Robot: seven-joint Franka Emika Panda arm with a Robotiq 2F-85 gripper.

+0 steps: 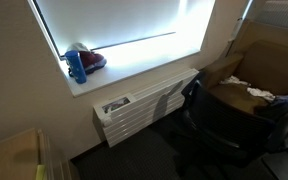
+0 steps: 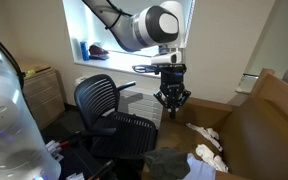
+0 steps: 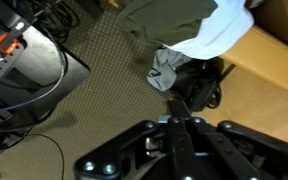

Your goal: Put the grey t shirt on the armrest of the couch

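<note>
Currently we see the black Robotiq gripper [image 2: 171, 103] hanging mid-air at the centre of an exterior view, clear of everything, pointing down. Its fingertips look pressed together with nothing between them. In the wrist view the gripper [image 3: 179, 123] linkages converge to one apex at bottom centre, which fits that reading.

The dark grey t-shirt [image 2: 164, 161] lies crumpled at the bottom centre of that exterior view, draped over the near end of the brown couch [image 2: 269, 120]. In the wrist view the same t-shirt [image 3: 169, 20] sits at the top edge above speckled carpet [image 3: 104, 80]. A white cloth [image 3: 229, 25] overlaps its right side. The shirt is on the couch and is well apart from the gripper.

A small light grey rag [image 3: 166, 68] lies just below the shirt, touching a black object [image 3: 199, 85] we cannot identify.

Crumpled white fabric pieces [image 2: 209, 140] lie on the couch seat, right of centre. A black mesh office chair [image 2: 109, 100] stands left of the gripper.

Elsewhere, an exterior view shows a blue bottle [image 1: 76, 65] on the white window sill [image 1: 134, 70] at upper left, with the couch [image 1: 274, 55] at far right.
</note>
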